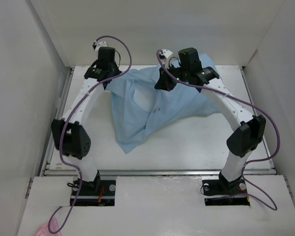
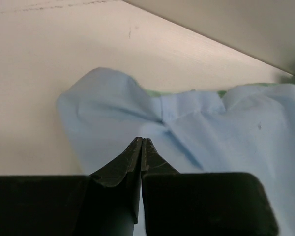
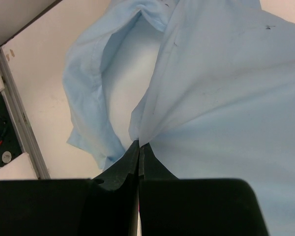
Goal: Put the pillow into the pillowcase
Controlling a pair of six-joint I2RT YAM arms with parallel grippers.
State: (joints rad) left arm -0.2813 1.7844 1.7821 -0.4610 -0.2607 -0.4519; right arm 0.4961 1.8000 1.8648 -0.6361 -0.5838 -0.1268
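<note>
The light blue pillowcase [image 1: 147, 108] lies rumpled across the middle and back of the table. My right gripper [image 1: 165, 84] is at its middle. In the right wrist view the gripper [image 3: 139, 143] is shut on a pinched peak of the cloth [image 3: 226, 98], which hangs open to the left. My left gripper [image 1: 106, 83] is at the cloth's back left corner. In the left wrist view it [image 2: 141, 140] is shut just over the blue cloth [image 2: 226, 132], with no cloth seen between the tips. A thin green strip [image 2: 157, 92] shows at a fold. The white pillow is hidden.
White walls [image 1: 44, 59] close in the table on the left, back and right. A metal rail [image 1: 157, 172] runs along the near edge of the table [image 1: 187, 142]. Purple cables loop off both arms.
</note>
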